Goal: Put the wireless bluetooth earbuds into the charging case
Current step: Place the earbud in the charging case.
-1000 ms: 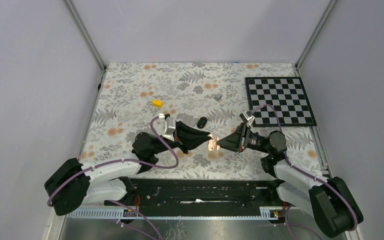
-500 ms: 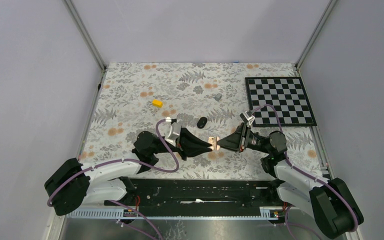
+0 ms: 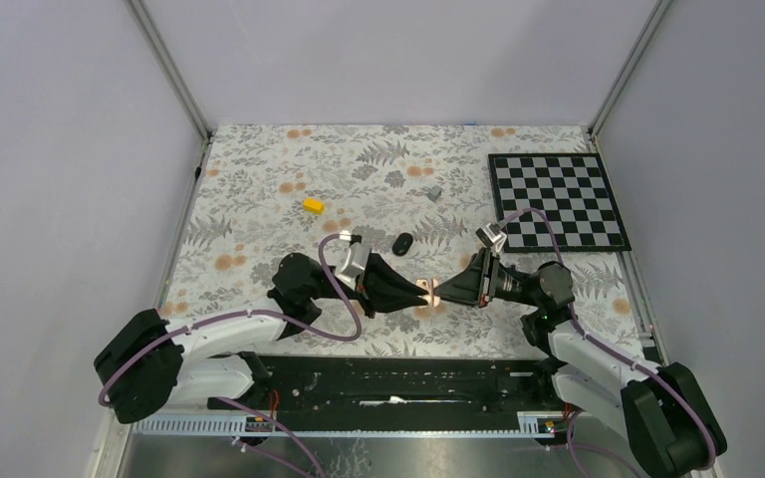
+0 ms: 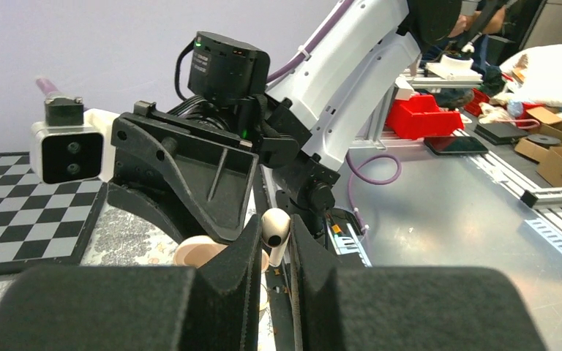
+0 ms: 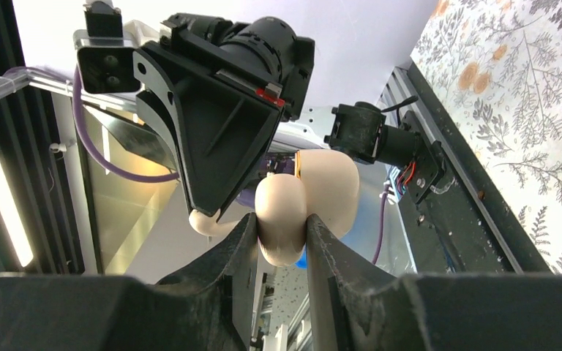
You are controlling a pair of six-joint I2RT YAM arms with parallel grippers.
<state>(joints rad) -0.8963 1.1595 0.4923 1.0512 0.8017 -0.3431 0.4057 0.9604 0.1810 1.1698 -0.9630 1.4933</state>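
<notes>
Left tool (image 4: 273,238), clamped on 1 cream earbud (image 4: 275,227), has edged in and down to meet right tool (image 5: 281,223), gripping the open charging case (image 5: 331,186) above the counter (image 3: 259,179); insertion appears imminent.

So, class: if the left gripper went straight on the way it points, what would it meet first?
Most likely the case held by the right gripper, just ahead of the left gripper; the earbud it pinches would touch first. Alignment is hard to judge.

Bright, even light — wrist-view foregrounds blurred, shadows faint.
</notes>
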